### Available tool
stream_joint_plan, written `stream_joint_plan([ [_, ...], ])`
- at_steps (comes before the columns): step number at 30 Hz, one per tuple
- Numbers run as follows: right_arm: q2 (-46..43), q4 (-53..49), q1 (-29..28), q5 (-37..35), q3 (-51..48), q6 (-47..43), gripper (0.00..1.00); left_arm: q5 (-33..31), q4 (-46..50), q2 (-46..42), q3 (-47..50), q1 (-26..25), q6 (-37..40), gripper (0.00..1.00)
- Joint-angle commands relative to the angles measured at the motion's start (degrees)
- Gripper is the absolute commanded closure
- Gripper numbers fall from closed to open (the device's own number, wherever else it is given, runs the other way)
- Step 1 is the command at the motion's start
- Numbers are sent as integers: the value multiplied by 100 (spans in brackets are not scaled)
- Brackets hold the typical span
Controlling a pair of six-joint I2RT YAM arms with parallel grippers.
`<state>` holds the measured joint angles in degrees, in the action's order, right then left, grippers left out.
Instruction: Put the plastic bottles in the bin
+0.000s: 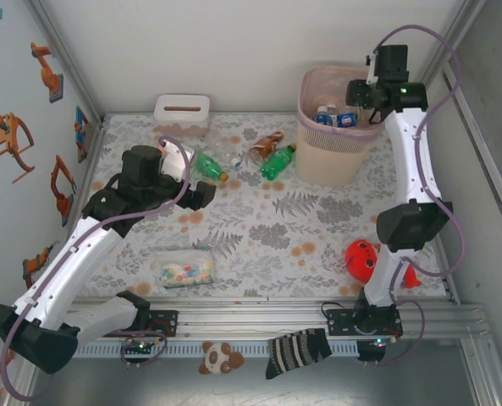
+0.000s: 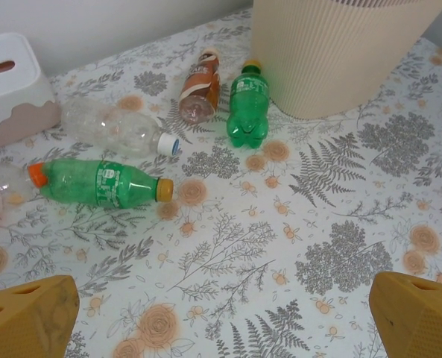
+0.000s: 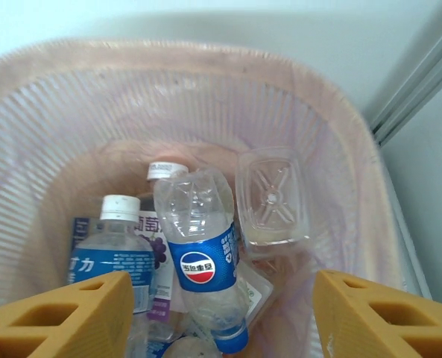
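Top external view: bin (image 1: 335, 161), beige, ribbed wall with perforated upper band and pink liner, stood upper right, close to the back wall; blue-labelled bottles (image 1: 335, 116) lay inside. Right gripper (image 1: 361, 93) hung over the bin's rim. Left gripper (image 1: 201, 194) sat left of centre above the leaf-printed table (image 1: 318, 228), whose middle lay bare down to the near rail. Loose bottles lay in a row between the white tissue box (image 1: 182, 112) and the bin. Clear packet (image 1: 183, 271) lower left; red toy (image 1: 362, 260) lower right. Left wrist view: left gripper (image 2: 221, 321) spread wide with nothing between its yellow fingers (image 2: 27, 321), which sat at the bottom corners. Ahead, across open cloth: long green bottle (image 2: 105, 183) on its side, yellow cap; crumpled clear bottle (image 2: 116, 128) above it; brown bottle (image 2: 200, 89) and squat green bottle (image 2: 248, 104) near the bin's wall. Right wrist view: right gripper (image 3: 221, 321) stood apart and empty, its fingers at the lower corners over the bin's mouth. Below lay a clear blue-labelled bottle (image 3: 202, 253), a white-capped bottle (image 3: 116, 253) and a square clear tub (image 3: 271, 198).
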<state>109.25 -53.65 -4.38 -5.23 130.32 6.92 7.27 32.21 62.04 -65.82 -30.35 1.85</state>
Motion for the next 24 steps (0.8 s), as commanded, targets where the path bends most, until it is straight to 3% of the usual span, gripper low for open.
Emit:
stream_joint_plan([
  [1,-330,-42,-53,140,79,116,40,29,1,88,-240,54,-174,2],
  [7,-566,307,-54,117,-289,74,50,44,40,326,-383,108,-280,4],
  [17,461,817,-19,-235,101,-221,80,61,31,332,-336,134,-377,6],
  [24,1036,989,94,-671,250,-328,85,-31,48,260,-266,196,-440,6],
])
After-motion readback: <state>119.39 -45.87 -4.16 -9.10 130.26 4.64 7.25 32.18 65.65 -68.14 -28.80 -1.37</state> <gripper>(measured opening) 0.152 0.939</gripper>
